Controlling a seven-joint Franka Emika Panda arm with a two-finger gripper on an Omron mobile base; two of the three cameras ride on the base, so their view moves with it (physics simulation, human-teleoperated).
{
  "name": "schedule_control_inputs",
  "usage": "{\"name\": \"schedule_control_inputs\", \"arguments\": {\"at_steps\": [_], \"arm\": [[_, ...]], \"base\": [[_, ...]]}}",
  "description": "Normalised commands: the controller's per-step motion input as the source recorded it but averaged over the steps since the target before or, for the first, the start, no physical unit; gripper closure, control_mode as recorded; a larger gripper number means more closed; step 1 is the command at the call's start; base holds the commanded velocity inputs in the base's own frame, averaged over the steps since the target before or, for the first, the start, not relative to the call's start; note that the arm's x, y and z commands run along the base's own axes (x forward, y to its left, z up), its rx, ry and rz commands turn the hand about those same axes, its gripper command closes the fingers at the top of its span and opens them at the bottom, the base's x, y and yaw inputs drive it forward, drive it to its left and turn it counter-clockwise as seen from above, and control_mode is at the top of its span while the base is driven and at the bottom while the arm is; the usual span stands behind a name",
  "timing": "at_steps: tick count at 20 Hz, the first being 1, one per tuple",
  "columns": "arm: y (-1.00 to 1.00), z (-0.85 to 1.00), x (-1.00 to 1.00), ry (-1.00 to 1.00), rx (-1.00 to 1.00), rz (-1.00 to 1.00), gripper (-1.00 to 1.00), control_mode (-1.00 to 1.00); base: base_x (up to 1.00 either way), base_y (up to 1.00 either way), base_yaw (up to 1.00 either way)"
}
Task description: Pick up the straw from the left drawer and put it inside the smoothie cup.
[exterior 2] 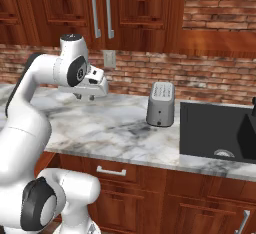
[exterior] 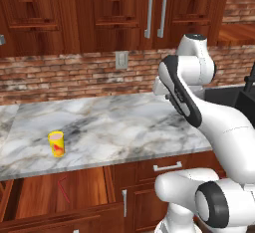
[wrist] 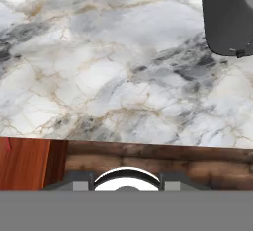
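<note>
Your straw lies flat on the plain wood floor of the left drawer, which stands pulled out below the front edge of the tabletop; the bent end looks to sit toward the drawer's back, the long leg running toward its front. Expect it to be very light and thin, smooth and a little springy; it will likely roll or skate on the wood if nudged, and crush if squeezed hard. Take it on the straight leg near the middle, jaws set across its length, and come down close to the floor, since it offers little height to bite.

The smoothie cup, small and yellow with a red mark, stands upright near the tabletop's front edge, just above the drawer; being light, it may tip if the straw catches its rim, so feed the straw in from straight above.

The tool hangs over the middle of the tabletop, well apart from straw and cup; it holds nothing, and its jaws stand open. A grey toaster stands toward the back, near the sink.
</note>
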Motion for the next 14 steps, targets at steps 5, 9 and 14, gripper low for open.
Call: {"name": "schedule_control_inputs", "arguments": {"at_steps": [5,9,14], "arm": [[0.09,0.00,-0.24,-0.03,0.00,0.01,-1.00,-1.00],[0.78,-0.50,-0.88,0.07,-0.02,0.08,-1.00,-1.00],[1.00,-0.93,-0.80,0.13,-0.06,0.01,-1.00,-1.00]], "base": [[0.00,0.00,0.00],[0.00,0.00,0.00],[0.00,0.00,0.00]]}}
